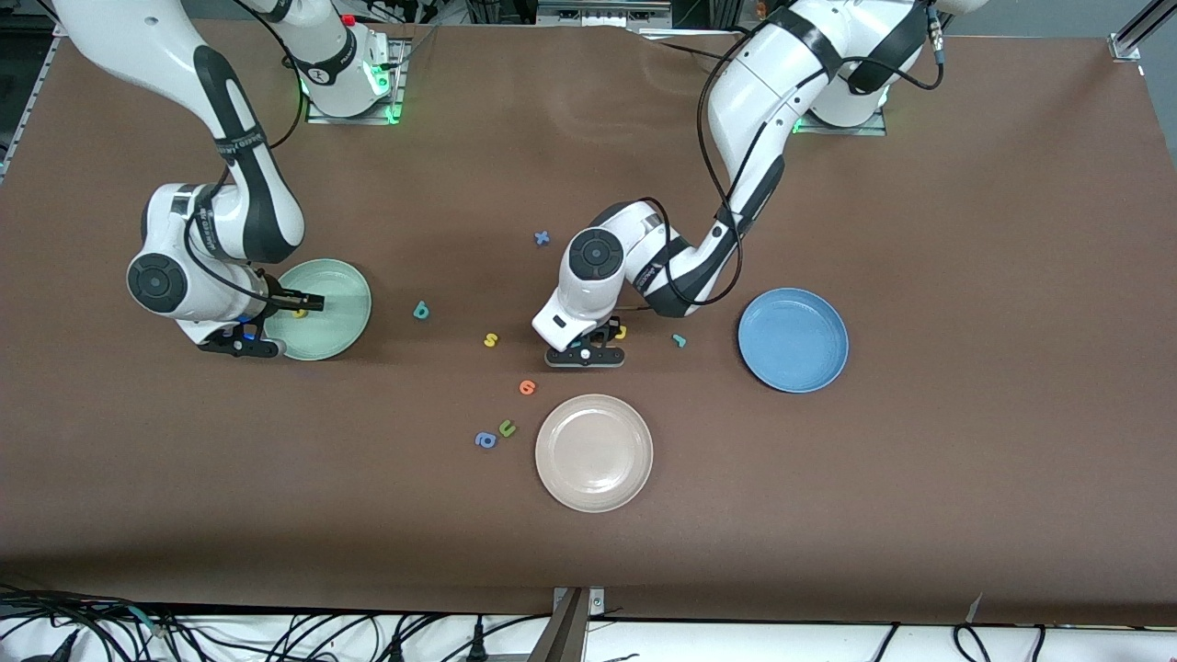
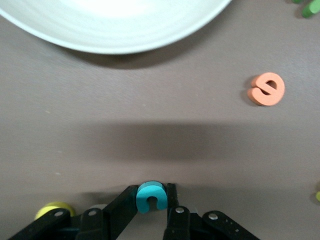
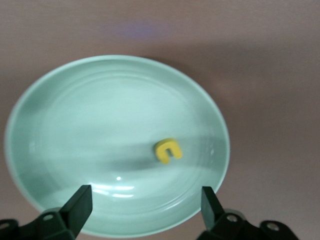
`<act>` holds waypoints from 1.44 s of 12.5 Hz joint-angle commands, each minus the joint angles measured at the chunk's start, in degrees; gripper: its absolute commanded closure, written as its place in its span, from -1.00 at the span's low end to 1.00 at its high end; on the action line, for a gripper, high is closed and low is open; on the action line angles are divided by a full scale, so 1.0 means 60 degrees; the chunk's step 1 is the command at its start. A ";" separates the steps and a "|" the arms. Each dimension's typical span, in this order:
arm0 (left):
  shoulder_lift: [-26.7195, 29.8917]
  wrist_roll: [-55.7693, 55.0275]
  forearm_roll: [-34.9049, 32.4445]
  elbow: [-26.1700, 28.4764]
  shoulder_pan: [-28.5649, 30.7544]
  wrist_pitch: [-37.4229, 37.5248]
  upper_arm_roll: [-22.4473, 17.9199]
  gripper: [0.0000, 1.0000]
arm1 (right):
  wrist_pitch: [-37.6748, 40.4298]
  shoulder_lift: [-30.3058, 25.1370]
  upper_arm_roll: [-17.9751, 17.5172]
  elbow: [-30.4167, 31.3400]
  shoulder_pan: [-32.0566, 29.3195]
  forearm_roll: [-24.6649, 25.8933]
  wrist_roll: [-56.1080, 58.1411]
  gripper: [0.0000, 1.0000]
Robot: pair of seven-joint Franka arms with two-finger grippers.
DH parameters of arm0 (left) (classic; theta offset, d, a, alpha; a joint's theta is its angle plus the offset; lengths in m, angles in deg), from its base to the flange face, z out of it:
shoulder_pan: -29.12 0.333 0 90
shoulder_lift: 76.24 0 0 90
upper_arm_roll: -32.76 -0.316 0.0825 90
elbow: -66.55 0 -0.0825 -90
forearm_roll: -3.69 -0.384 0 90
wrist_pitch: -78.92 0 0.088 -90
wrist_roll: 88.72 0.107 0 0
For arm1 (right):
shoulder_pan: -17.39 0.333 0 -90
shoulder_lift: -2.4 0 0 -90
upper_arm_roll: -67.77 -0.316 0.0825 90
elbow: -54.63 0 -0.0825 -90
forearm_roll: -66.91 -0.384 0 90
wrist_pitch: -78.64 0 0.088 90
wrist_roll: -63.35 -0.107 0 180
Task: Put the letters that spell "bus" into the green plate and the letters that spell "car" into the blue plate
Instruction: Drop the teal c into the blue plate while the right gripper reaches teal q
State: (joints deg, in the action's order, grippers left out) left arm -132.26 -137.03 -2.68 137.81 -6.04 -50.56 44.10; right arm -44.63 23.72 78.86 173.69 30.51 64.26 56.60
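Now: left gripper (image 2: pixel 151 200) down at table (image 1: pixel 919 506) mid-area, clamped on teal c (image 2: pixel 149 194), between yellow s (image 1: pixel 491 340) and teal r (image 1: pixel 679 340). Yellow a (image 2: pixel 52 210) just beside left gripper, on table. Right gripper (image 3: pixel 145 200) over green plate (image 3: pixel 60 125), spread wide, holding nothing. Yellow u (image 3: pixel 168 150) lying in green plate, apart from fingers (image 3: pixel 80 202). Teal b (image 1: pixel 421 310) on table between green plate and yellow s. Blue plate (image 1: pixel 793 339) toward left arm's end, just beside teal r. Beige plate (image 1: pixel 594 452) nearer front camera than left gripper. Orange letter (image 2: pixel 267 89), green u (image 1: pixel 507 428), blue a (image 1: pixel 485 440) grouped beside beige plate. Blue x (image 1: pixel 542 238) nearer the bases.
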 commanded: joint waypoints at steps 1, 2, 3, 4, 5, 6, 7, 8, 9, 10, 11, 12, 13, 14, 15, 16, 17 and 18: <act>0.1014 -0.0108 -0.0331 -0.0069 0.0204 0.1578 -0.0074 0.60 | 0.0243 -0.0418 -0.0935 0.0006 0.0055 -0.0290 -0.1416 -0.95; 0.1337 -0.0079 -0.0316 -0.0040 0.0379 0.2062 -0.0045 0.58 | 0.0127 -0.0403 -0.1374 0.0006 0.0055 -0.0275 -0.2221 -0.94; 0.1514 0.0241 -0.0301 0.0004 0.0642 0.2545 -0.0016 0.58 | -0.0121 -0.0331 -0.1712 -0.0081 0.0069 -0.0275 -0.2910 -0.94; 0.1690 0.0679 -0.0287 0.0033 0.0848 0.2971 -0.0015 0.58 | -0.0399 -0.0243 -0.1948 -0.0068 0.0069 -0.0290 -0.3468 -0.93; 0.1793 0.1133 -0.0301 0.0062 0.1140 0.3338 -0.0015 0.57 | -0.0750 -0.0068 -0.2283 -0.0053 0.0113 -0.0290 -0.4054 -0.92; 0.1867 0.1500 -0.0287 0.0077 0.1491 0.3588 -0.0015 0.55 | -0.1159 0.0122 -0.2490 -0.0024 0.0157 -0.0275 -0.4567 -0.92; 0.1867 0.1924 -0.0287 0.0092 0.1799 0.3822 -0.0001 0.55 | -0.1584 0.0400 -0.2564 -0.0009 0.0302 -0.0275 -0.4892 -0.92; 0.1882 0.2610 -0.0287 0.0208 0.2063 0.4202 -0.0015 0.52 | -0.1936 0.0620 -0.2580 0.0005 0.0492 -0.0275 -0.5199 -0.92; 0.1882 0.3284 -0.0214 0.0383 0.2631 0.4365 -0.0001 0.48 | -0.2201 0.0767 -0.2580 0.0006 0.0653 -0.0290 -0.5464 -0.92; 0.2013 0.3798 -0.0170 0.0805 0.3130 0.4425 0.0115 0.47 | -0.2348 0.0856 -0.2580 0.0006 0.0757 -0.0275 -0.5582 -0.92; 0.2159 0.4021 -0.0184 0.1259 0.3410 0.4440 0.0146 0.48 | -0.2466 0.0929 -0.2580 0.0006 0.0758 -0.0246 -0.5583 -0.92; 0.2262 0.4168 -0.0199 0.1728 0.3703 0.4440 0.0146 0.48 | -0.2569 0.1017 -0.2565 0.0020 0.0743 -0.0231 -0.5554 -0.92; 0.2321 0.4402 -0.0257 0.2110 0.3938 0.4454 0.0146 0.48 | -0.2628 0.1047 -0.2536 0.0064 0.0743 -0.0202 -0.5554 -0.91; 0.2510 0.4897 -0.0272 0.2519 0.4259 0.4440 0.0146 0.48 | -0.2643 0.1047 -0.2521 0.0079 0.0743 -0.0129 -0.5540 -0.88; 0.2541 0.5322 -0.0243 0.2756 0.4567 0.4440 0.0160 0.48 | -0.2643 0.1061 -0.2507 0.0093 0.0728 -0.0129 -0.5496 -0.79; 0.2556 0.5327 -0.0199 0.2961 0.4585 0.4440 0.0175 0.20 | -0.2701 0.1134 -0.2507 0.0093 0.0728 -0.0129 -0.5496 -0.73; 0.2570 0.5312 -0.0199 0.2978 0.4512 0.4440 0.0175 -0.99 | -0.2890 0.1178 -0.2507 0.0108 0.0728 -0.0129 -0.5496 -0.59; 0.2687 0.5327 -0.0199 0.2949 0.4497 0.4440 0.0248 -1.00 | -0.3051 0.1237 -0.2507 0.0181 0.0728 -0.0129 -0.5496 -0.45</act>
State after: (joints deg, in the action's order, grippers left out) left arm -119.82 -105.79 -2.78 152.48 21.18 -23.86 44.40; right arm -60.58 30.46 63.81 173.96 34.88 63.27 23.72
